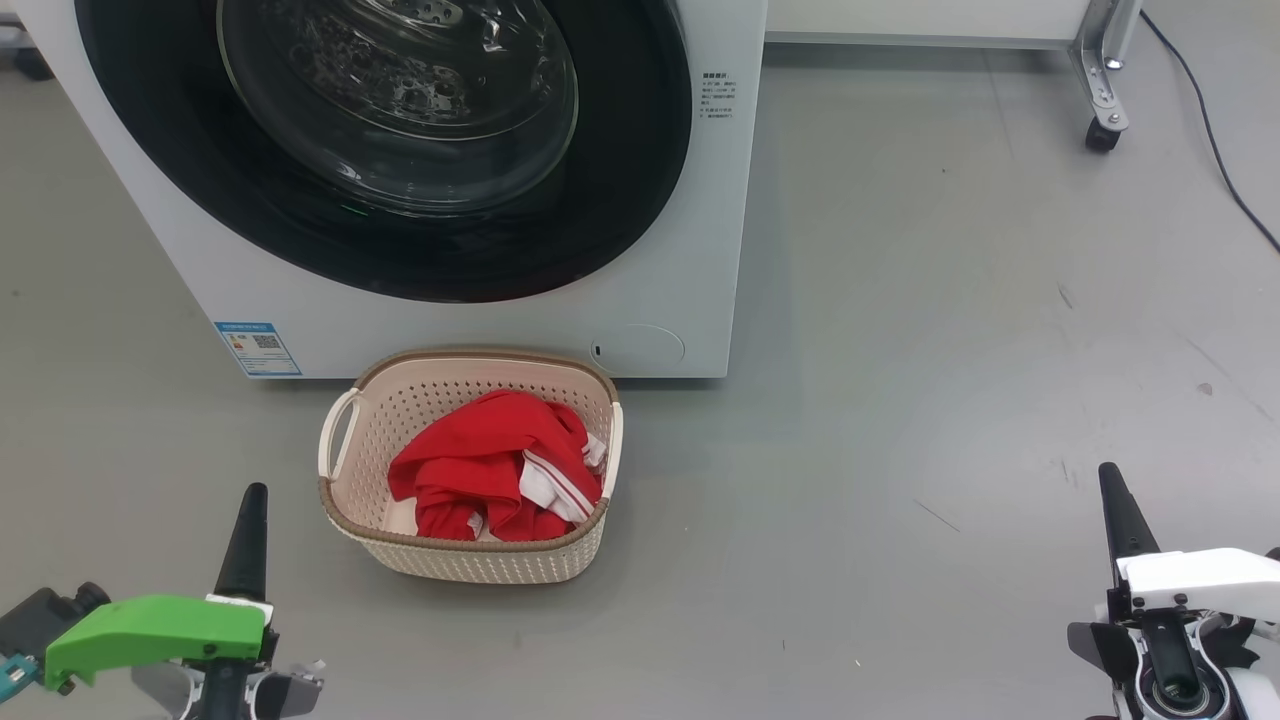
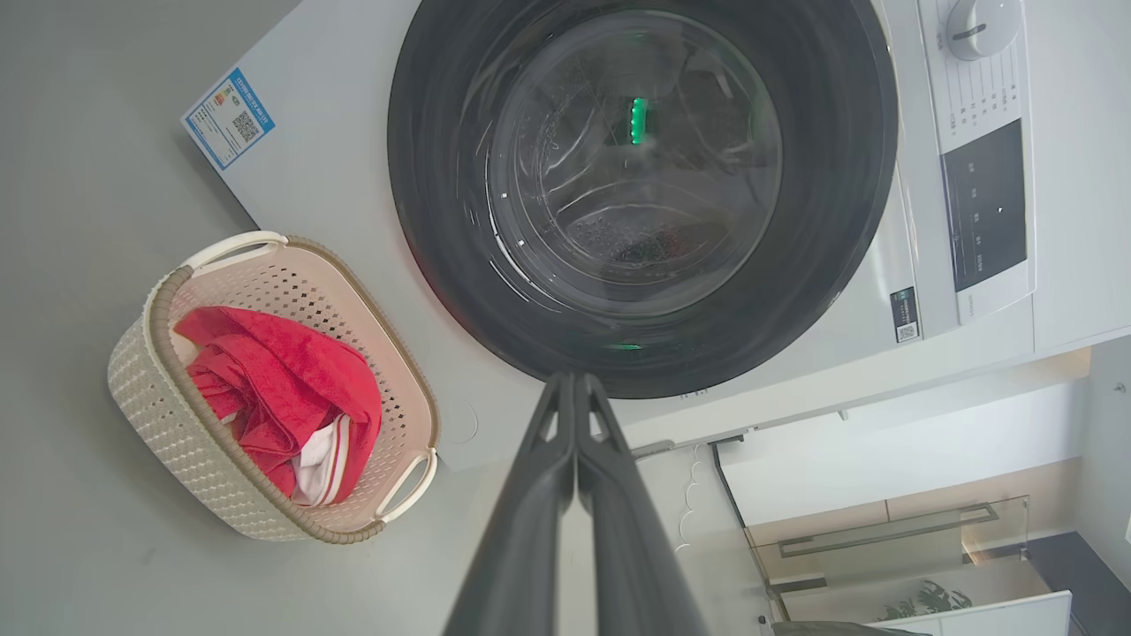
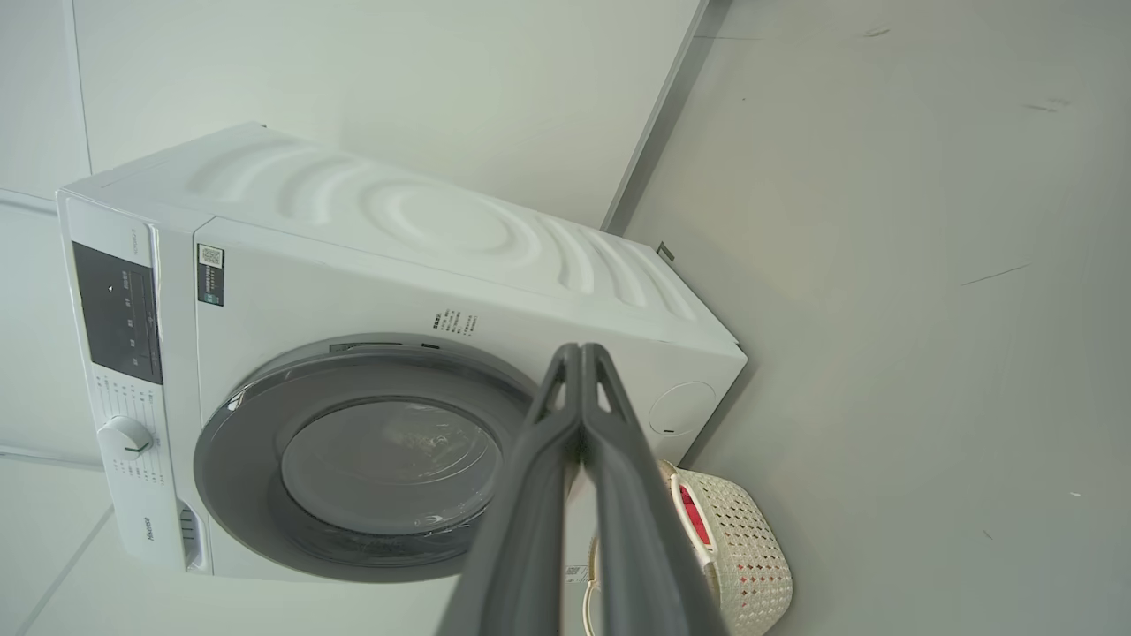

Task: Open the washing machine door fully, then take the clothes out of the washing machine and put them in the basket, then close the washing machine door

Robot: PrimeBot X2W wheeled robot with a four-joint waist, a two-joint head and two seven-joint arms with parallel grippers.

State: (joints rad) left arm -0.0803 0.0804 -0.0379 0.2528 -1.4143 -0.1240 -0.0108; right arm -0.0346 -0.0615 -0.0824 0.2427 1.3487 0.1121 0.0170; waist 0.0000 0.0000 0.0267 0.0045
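Observation:
The white washing machine [image 1: 690, 250] stands at the top of the head view with its round black-ringed door [image 1: 400, 130] flat against the front, closed. The door [image 2: 645, 185] and machine [image 3: 442, 265] also show in both wrist views. On the floor in front sits the cream basket [image 1: 470, 560], with the red and white clothes [image 1: 495, 465] heaped inside it. My left gripper [image 1: 252, 492] is at the lower left, shut and holding nothing, a little left of the basket. My right gripper [image 1: 1108, 472] is at the lower right, shut and holding nothing, far from the basket.
Grey floor [image 1: 950, 350] spreads to the right of the machine. A metal frame leg on a caster [image 1: 1103, 130] and a black cable [image 1: 1220, 160] lie at the top right. A white cabinet and glass shelf [image 2: 884, 521] stand beside the machine.

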